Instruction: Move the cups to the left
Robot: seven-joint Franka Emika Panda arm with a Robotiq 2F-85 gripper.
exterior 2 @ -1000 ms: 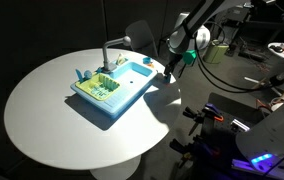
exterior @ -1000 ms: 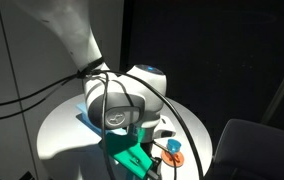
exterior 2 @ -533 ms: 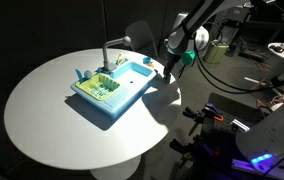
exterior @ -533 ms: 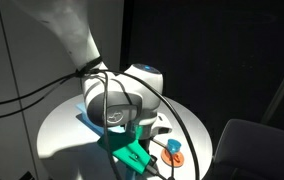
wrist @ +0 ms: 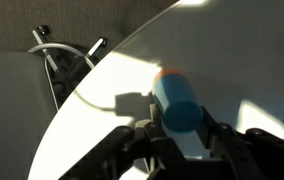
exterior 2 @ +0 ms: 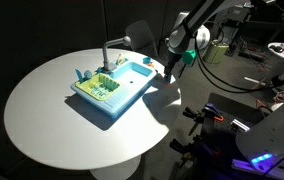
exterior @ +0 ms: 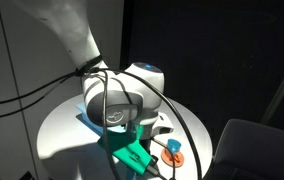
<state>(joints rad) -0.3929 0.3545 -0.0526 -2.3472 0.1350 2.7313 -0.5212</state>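
In the wrist view a small light-blue cup (wrist: 175, 98) lies between my gripper's (wrist: 177, 128) dark fingers (wrist: 145, 128), and the jaws are shut against its sides. An orange rim shows at the cup's far end. In an exterior view another blue cup (exterior: 172, 146) sits over an orange saucer (exterior: 174, 158) near the table's edge, beside the arm's wrist. In an exterior view the gripper (exterior 2: 168, 68) reaches down just off the right end of the toy sink (exterior 2: 112, 88); the cup itself is too small to make out there.
The light-blue toy sink with a green rack (exterior 2: 102, 88) and a grey tap (exterior 2: 108, 50) stands mid-table on the round white table (exterior 2: 52, 130). A green part (exterior: 132, 156) is fixed to the arm's wrist. The table's edge (wrist: 72, 110) runs close by the cup.
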